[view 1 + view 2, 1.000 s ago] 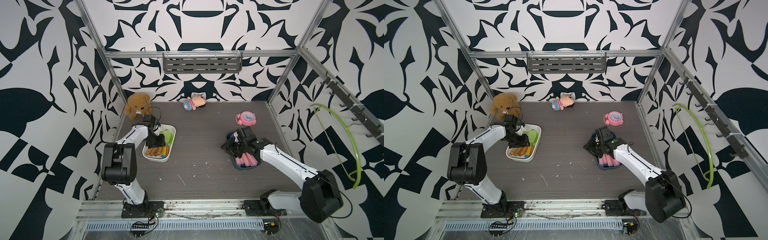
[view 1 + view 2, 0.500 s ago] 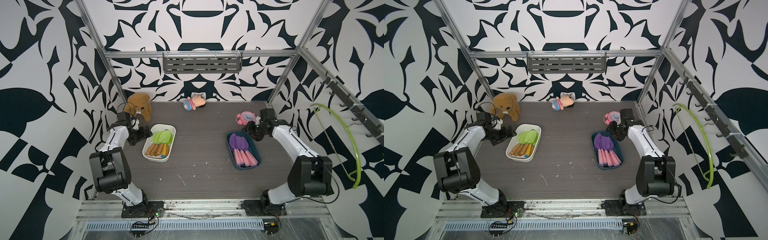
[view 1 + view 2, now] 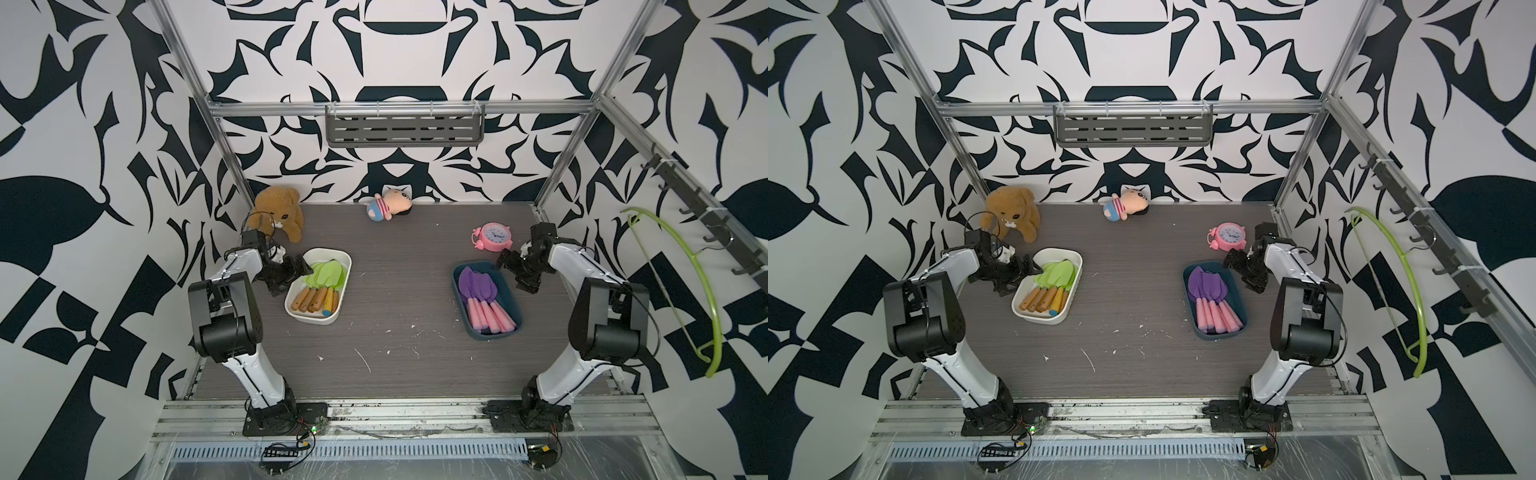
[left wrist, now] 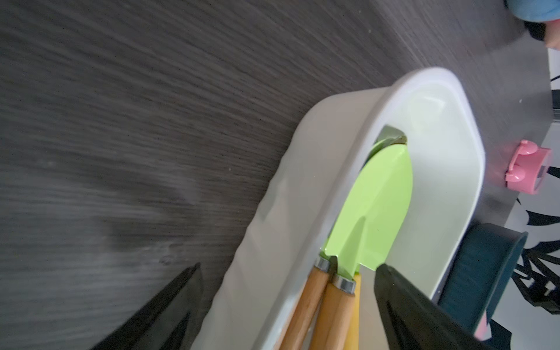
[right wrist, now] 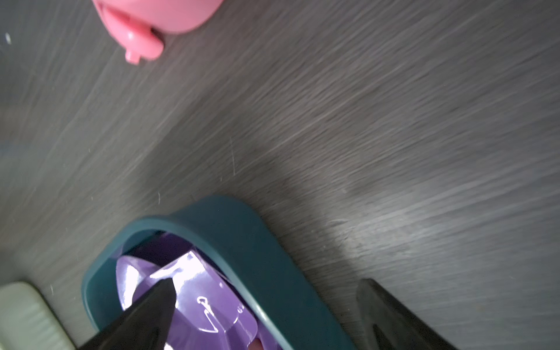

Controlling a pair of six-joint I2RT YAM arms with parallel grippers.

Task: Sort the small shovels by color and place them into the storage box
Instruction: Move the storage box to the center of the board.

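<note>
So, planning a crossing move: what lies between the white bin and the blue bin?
Nothing: only bare table separates the white bin from the blue bin, as both top views show.

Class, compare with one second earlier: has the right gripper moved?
Yes. It was over the blue box; now the right gripper sits by that box's far corner, nearer the pink clock.
</note>
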